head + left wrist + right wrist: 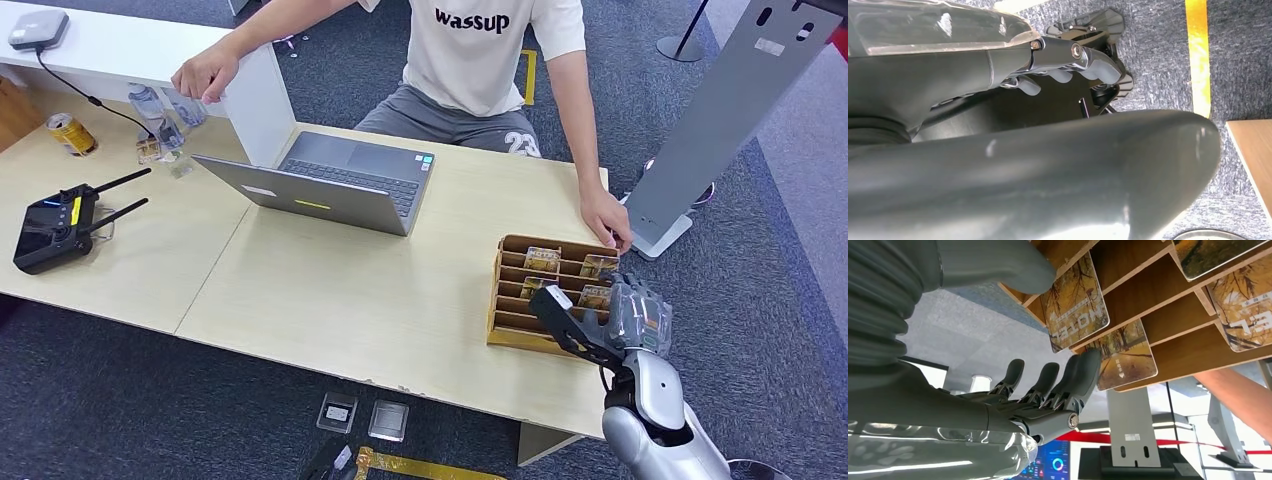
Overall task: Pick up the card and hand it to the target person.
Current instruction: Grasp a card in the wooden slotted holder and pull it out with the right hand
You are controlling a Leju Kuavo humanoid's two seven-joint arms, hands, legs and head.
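Note:
A wooden card rack (512, 300) stands at the table's right end, with several yellow autumn-print cards (542, 260) in its slots. My right hand (625, 320) hovers at the rack's near right corner, fingers spread and holding nothing. Close up, the thumb (998, 265) lies on one side of a "HOTEL" card (1075, 302) and the fingers (1068, 380) on the other, close to a second card (1125, 355). A person in a white T-shirt (480, 50) sits behind the table, one hand (608, 222) resting by the rack. My left hand (1048, 160) hangs over the carpet, holding nothing.
An open laptop (330, 185) sits mid-table, with a black remote controller (60, 225) and a can (72, 133) to the left. A white counter (120, 45) rises at the back left. A grey stand (720, 110) is right of the table. Small trays (362, 415) lie on the floor.

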